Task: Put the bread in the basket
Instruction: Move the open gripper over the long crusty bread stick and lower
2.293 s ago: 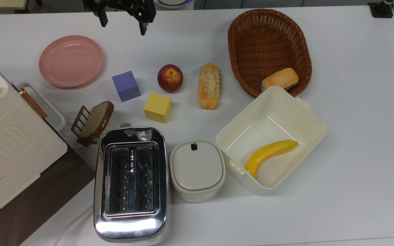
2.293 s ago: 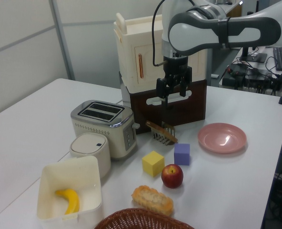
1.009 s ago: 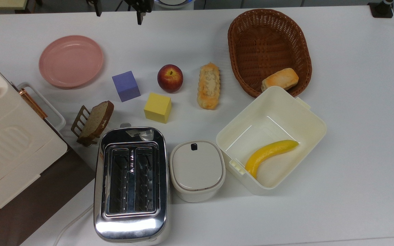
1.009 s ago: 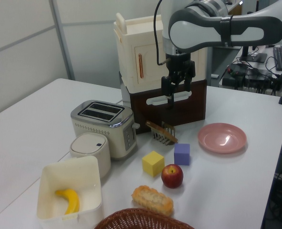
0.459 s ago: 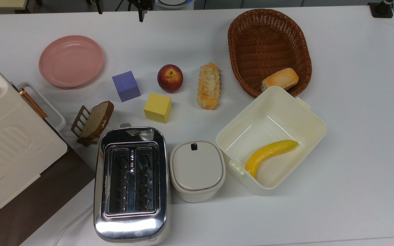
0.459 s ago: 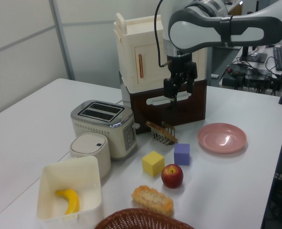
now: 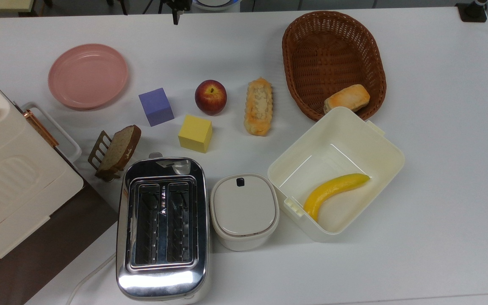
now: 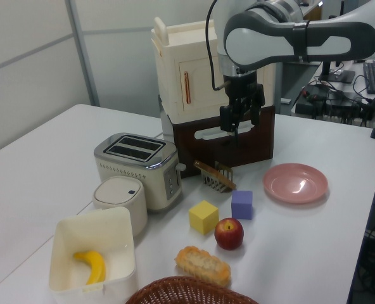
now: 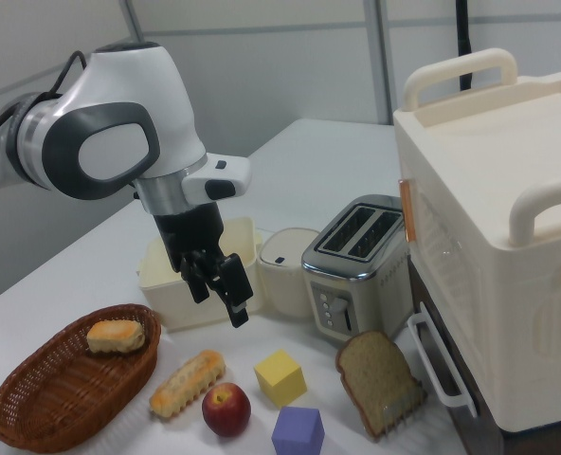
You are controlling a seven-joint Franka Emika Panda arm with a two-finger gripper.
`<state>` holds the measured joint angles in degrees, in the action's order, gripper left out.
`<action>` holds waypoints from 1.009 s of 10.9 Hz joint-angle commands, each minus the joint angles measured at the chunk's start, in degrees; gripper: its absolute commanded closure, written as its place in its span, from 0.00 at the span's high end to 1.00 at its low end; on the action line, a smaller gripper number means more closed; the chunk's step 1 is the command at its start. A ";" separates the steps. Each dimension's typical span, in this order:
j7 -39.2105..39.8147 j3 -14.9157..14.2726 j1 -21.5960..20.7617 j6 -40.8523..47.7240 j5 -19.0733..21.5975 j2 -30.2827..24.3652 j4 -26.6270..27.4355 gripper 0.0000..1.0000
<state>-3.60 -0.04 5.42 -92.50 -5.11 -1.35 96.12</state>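
I see the bread (image 7: 258,106) lying mid-table, just beside the basket (image 7: 307,29) near the far edge. My gripper (image 9: 220,290) hangs high, fingers spread and empty. The loaf looks light, stiff and ridged; I'd pinch across its narrow middle. The top view shows its pale crumbly face; the right view shows the gripper's height.
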 commanded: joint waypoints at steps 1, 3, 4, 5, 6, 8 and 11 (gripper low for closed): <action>-1.65 -0.84 -1.55 2.06 1.06 -1.02 0.65 1.00; -11.29 -0.84 -1.90 1.63 5.79 -1.02 2.31 1.00; -17.08 -0.84 -1.91 1.97 7.55 -1.20 3.62 1.00; -21.67 -0.67 -1.99 1.19 7.66 -2.33 6.68 1.00; -23.80 0.81 -1.99 0.23 7.66 -3.73 9.76 1.00; -26.80 8.52 1.50 -7.91 7.57 -10.30 20.19 1.00; -29.16 11.37 0.91 -20.13 7.04 -15.16 30.68 1.00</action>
<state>-30.17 9.79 5.73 -103.79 1.73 -9.51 116.27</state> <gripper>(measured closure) 0.000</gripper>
